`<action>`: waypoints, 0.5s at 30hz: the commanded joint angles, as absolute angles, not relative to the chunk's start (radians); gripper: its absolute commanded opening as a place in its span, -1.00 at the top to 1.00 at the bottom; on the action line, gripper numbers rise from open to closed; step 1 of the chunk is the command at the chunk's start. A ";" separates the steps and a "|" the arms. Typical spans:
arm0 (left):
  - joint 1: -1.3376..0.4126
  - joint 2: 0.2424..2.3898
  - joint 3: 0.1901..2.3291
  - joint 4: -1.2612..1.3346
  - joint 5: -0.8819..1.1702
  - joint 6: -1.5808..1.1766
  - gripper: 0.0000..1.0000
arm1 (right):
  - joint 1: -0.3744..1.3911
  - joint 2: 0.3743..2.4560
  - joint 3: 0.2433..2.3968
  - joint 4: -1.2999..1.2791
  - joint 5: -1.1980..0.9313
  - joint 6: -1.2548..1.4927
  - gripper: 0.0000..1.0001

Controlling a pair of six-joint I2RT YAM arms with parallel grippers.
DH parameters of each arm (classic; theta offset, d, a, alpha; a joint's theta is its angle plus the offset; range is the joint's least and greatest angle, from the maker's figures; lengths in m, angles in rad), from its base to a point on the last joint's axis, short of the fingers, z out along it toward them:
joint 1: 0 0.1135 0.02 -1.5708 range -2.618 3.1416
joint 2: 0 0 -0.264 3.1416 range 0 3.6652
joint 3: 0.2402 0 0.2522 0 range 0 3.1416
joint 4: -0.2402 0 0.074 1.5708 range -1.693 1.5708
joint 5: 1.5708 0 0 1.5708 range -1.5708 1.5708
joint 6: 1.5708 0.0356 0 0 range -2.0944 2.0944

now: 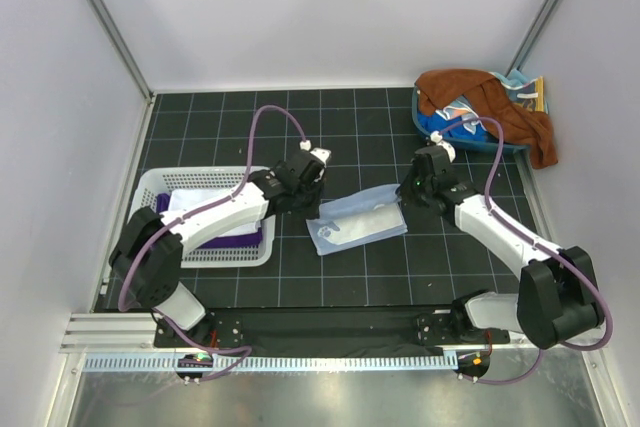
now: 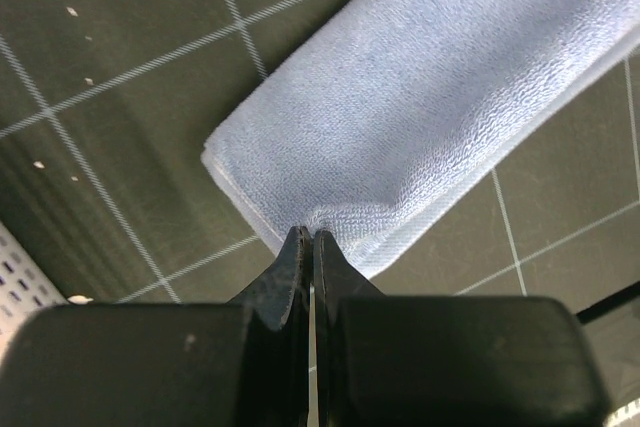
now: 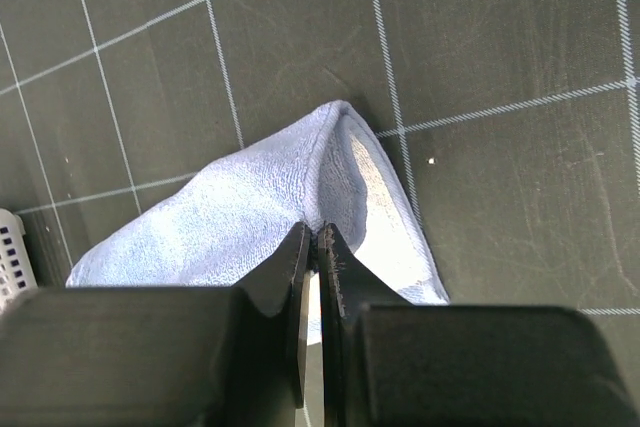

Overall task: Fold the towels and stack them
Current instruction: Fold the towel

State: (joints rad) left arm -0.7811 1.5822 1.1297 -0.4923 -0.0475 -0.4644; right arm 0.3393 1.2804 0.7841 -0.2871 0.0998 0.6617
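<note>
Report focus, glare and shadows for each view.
Top external: evenly lit, sharp, soft shadows, no harsh glare. Left wrist: light blue towel crisp, left hand blurred up close. Right wrist: right hand blurred, towel in focus.

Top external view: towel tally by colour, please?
Light blue folded terry towel: 1
Dark purple cloth towel: 1
Plain white cloth towel: 1
Rust-brown cloth towel: 1
Bright blue patterned cloth: 1
Total: 5 distinguishable; heap may hide more.

Light blue towel (image 2: 430,117) is soft terry cloth with a fine looped nap, table mat (image 2: 130,177) matt black, lightly scuffed and speckled, basket (image 1: 225,255) white slotted plastic, front plate (image 1: 320,402) dull brushed metal.
</note>
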 commanded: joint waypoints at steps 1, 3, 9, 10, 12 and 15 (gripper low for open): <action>-0.805 1.560 1.123 -0.505 -0.034 -0.474 1.00 | 0.344 1.230 0.758 -0.287 0.115 0.630 0.83; -0.813 1.562 1.114 -0.502 -0.038 -0.479 1.00 | 0.344 1.221 0.743 -0.287 0.115 0.627 0.82; -0.841 1.574 1.085 -0.489 -0.054 -0.503 1.00 | 0.345 1.200 0.681 -0.273 0.098 0.629 0.82; -0.844 1.578 1.083 -0.489 -0.055 -0.506 1.00 | 0.345 1.198 0.669 -0.270 0.094 0.630 0.83; -0.847 1.580 1.069 -0.486 -0.058 -0.517 1.00 | 0.347 1.189 0.657 -0.265 0.094 0.630 0.82; -0.854 1.585 1.055 -0.482 -0.067 -0.531 1.00 | 0.348 1.175 0.638 -0.262 0.086 0.630 0.82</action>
State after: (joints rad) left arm -0.8482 1.5833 1.0702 -0.4889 -0.0509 -0.5091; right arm 0.3401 1.2167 0.6491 -0.2932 0.0872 0.6453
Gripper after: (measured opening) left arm 0.016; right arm 0.113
